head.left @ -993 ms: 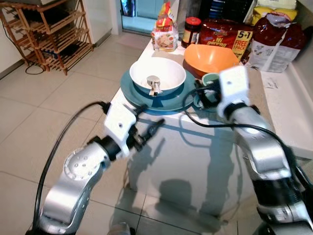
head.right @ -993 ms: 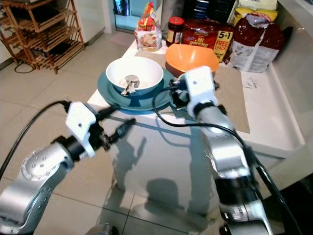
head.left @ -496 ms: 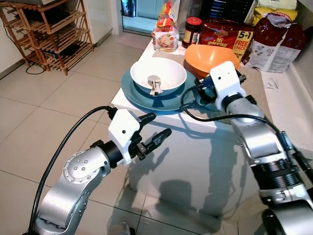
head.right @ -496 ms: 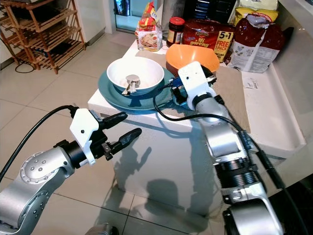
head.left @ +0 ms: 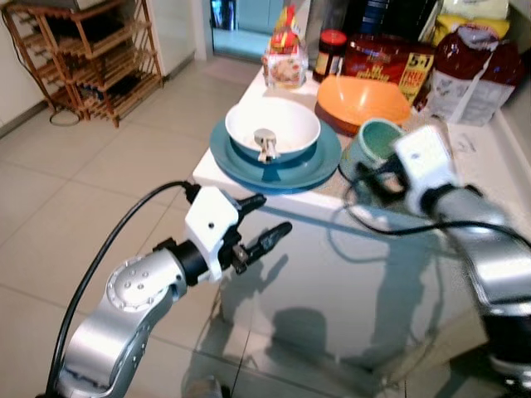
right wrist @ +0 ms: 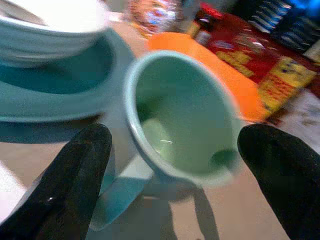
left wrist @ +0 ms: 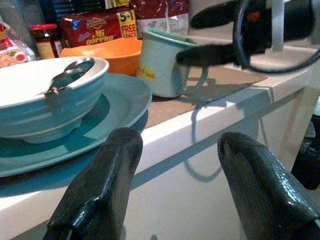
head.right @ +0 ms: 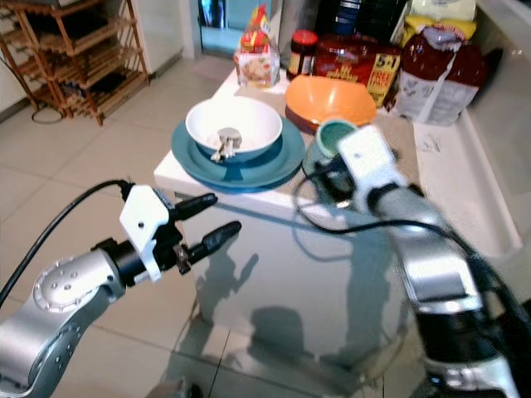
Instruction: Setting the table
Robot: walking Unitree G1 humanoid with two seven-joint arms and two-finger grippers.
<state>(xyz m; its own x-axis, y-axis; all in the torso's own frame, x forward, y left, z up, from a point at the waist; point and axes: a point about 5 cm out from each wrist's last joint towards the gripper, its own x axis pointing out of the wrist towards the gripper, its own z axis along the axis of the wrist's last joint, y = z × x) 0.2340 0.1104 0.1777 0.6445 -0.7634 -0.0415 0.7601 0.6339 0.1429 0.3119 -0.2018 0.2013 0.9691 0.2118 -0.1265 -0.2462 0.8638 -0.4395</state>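
A teal mug (head.left: 373,139) stands on the white table (head.left: 332,217), right of a teal plate (head.left: 309,167) that carries a white bowl (head.left: 286,124) with a metal spoon (head.left: 264,144) in it. My right gripper (head.right: 330,178) is open, level with the mug on its near side; in the right wrist view the mug (right wrist: 186,117) lies ahead between the two spread fingers (right wrist: 75,170). My left gripper (head.left: 267,217) is open in front of the table's near edge, below the plate, holding nothing. The left wrist view looks past its fingers (left wrist: 100,190) at the bowl (left wrist: 45,107) and mug (left wrist: 162,65).
An orange bowl (head.left: 363,98) sits behind the mug. Food packets (head.left: 388,58), a jar (head.left: 331,51) and a red bag (head.left: 471,70) line the back of the table. A wooden rack (head.left: 91,58) stands far left on the tiled floor (head.left: 91,182).
My right arm has drawn back toward me and to the right, so the mug it covered now shows. The left gripper shifted slightly a second ago and has held since.
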